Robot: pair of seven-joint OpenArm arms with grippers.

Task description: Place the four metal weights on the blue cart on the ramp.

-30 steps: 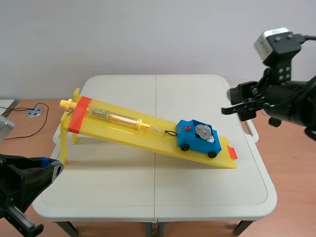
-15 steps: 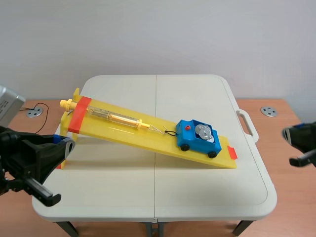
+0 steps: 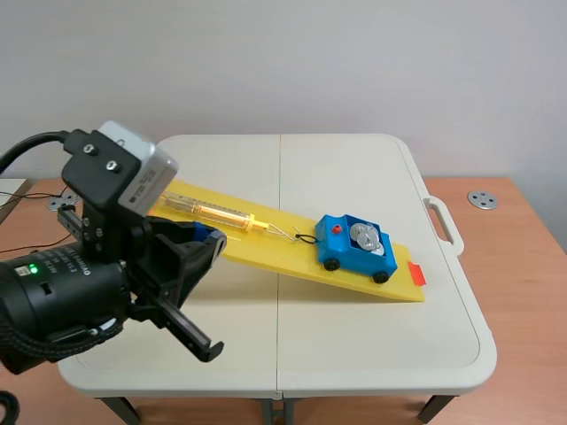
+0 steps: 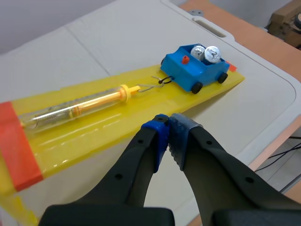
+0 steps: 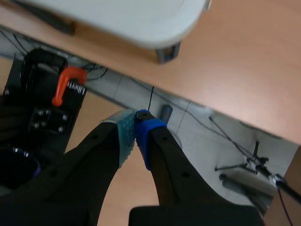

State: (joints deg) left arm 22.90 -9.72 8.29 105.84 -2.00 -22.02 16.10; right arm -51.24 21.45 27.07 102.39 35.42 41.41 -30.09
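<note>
Left arm (image 3: 62, 297): black casing, ribbed collar, small green indicator light (image 3: 34, 268). Silver-grey wrist camera (image 3: 142, 173) on a black screwed bracket (image 3: 93, 173); black cable (image 3: 27, 146). Left gripper (image 4: 168, 128): thick black fingers, blue dotted pads. Right gripper (image 5: 135, 117): black fingers, one teal pad, one blue.

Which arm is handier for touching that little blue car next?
Left, probably. The left gripper hangs over the yellow ramp, with the blue cart ahead. The right gripper is out beyond the table's edge.

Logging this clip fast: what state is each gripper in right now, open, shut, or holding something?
Left gripper: shut, holding nothing, above the yellow ramp.
Right gripper: shut, holding nothing.
</note>
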